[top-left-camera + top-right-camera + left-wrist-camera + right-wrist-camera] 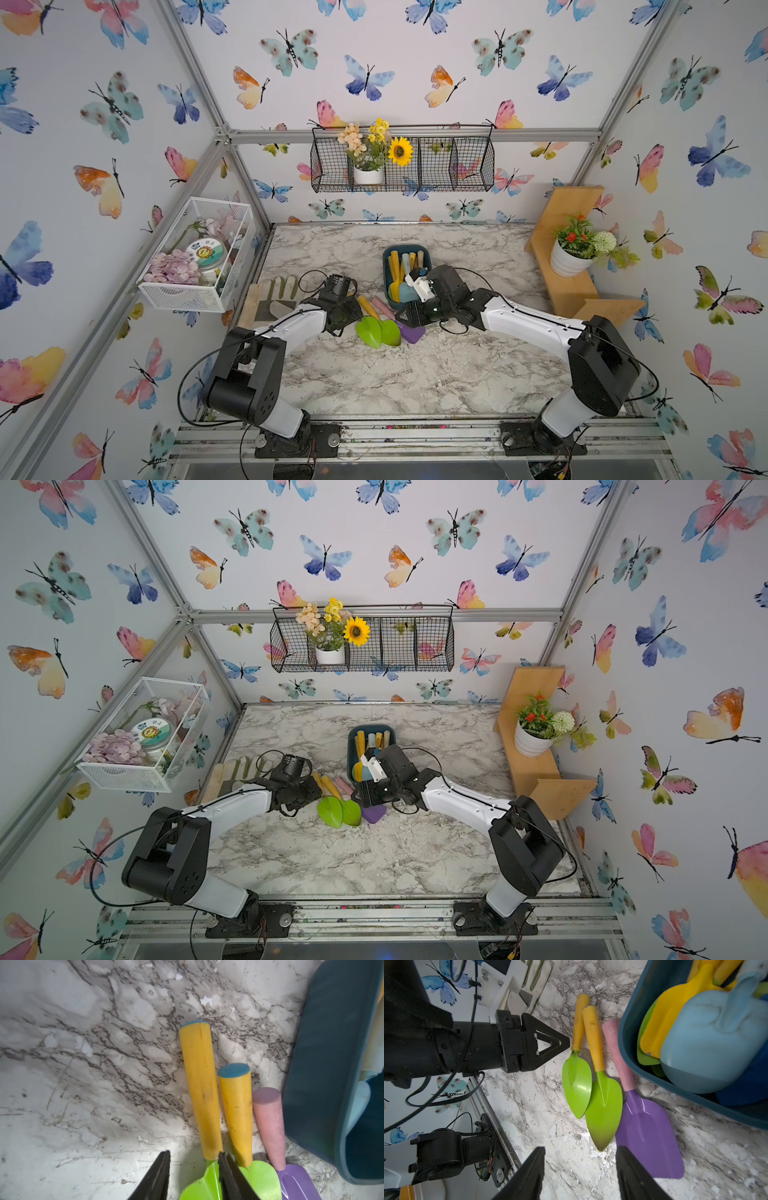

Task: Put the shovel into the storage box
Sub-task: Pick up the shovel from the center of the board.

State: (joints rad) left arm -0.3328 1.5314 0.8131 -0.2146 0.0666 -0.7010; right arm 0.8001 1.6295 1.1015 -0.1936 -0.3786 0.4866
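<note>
the outer green shovel point(199, 1088), yellow-handled, lies flat on the marble table point(415, 374) near the storage box point(324, 1064), not yet in it. its blade overlaps that of a second green shovel point(236, 1113), and a purple shovel point(268, 1126) with a pink handle lies between that one and the box wall. the left gripper point(194, 1153) hangs low at the neck of the outer shovel, its jaws parted with nothing between them; one finger sits over bare table while the gap is over the neck. to pick well, i judge it should move down until the handle lies between the fingers, close near the neck, lift straight up so the overlapping blade does not drag its neighbour, then lay the shovel along the box's length. the right gripper point(579, 1148) hovers by the blade tips, jaws apart and empty. count: three shovels on the table, two green and one purple; one box; inside it perhaps four or five stacked shovels point(708, 1032), packed too tightly to count surely.
</note>
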